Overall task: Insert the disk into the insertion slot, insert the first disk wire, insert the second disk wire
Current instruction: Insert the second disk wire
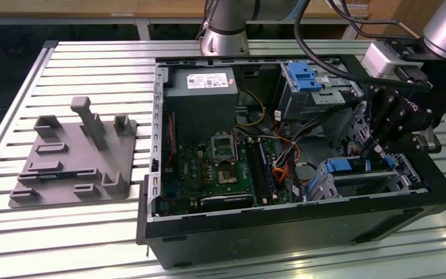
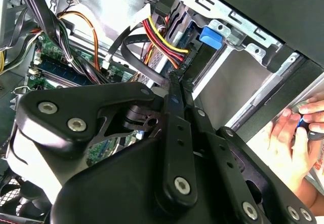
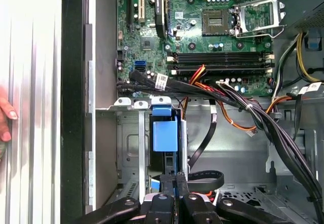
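The disk sits inside the insertion slot [image 1: 399, 181], a small grey metal cage at the case's corner on the exterior view's right. Its blue carrier [image 1: 347, 166] shows at the cage mouth and appears in both wrist views [image 3: 165, 130] [image 2: 211, 35]. My gripper [image 1: 367, 154] reaches down to the disk's end, fingers pressed together [image 3: 174, 182]. A black flat disk wire [image 2: 129, 57] loops round and ends at the fingertips [image 2: 173, 78]. A red, yellow and black wire bundle [image 2: 158, 35] runs to the same end of the disk.
The open black computer case [image 1: 285, 224] lies on a slatted metal table [image 1: 91, 232]. Inside are a motherboard [image 1: 215, 168], a grey power supply [image 1: 200, 87] and a taller bay with a blue latch [image 1: 302, 75]. A grey fixture [image 1: 76, 157] stands beside it. A person's hand [image 2: 291, 138] rests outside.
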Controlling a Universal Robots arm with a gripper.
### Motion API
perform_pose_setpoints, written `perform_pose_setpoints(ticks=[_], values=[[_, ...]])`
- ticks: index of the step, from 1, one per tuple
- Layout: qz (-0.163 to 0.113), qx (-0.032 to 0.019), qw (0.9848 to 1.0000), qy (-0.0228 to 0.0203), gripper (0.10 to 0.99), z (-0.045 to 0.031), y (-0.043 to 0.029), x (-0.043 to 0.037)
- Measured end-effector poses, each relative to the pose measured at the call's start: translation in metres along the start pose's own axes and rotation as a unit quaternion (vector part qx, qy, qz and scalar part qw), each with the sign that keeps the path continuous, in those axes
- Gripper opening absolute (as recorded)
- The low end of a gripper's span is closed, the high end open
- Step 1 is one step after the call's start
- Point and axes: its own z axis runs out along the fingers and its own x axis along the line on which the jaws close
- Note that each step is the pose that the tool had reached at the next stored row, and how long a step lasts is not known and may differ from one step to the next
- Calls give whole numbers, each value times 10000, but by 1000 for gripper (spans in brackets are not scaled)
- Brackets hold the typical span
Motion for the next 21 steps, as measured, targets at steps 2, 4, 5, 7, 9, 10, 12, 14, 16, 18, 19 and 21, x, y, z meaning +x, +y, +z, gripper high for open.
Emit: perform_pose_setpoints(ticks=[2,4,5,7,9,10,12,14,16,18,19,21], values=[[0,0,10000,0,141,5,-3,0],[1,0,10000,-1,141,12,-4,-1],[1,0,10000,0,141,16,-4,-1],[0,0,10000,0,141,25,-5,-1],[0,0,10000,0,141,35,-6,-2],[0,1,10000,0,141,40,-6,-2],[0,1,10000,0,141,50,-6,-3],[0,3,10000,0,141,58,-7,-4],[0,7,10000,1,141,65,-7,-5],[1,10,10000,1,141,71,-7,-6],[1,12,10000,1,141,74,-8,-7],[1,15,10000,1,141,77,-8,-7]])
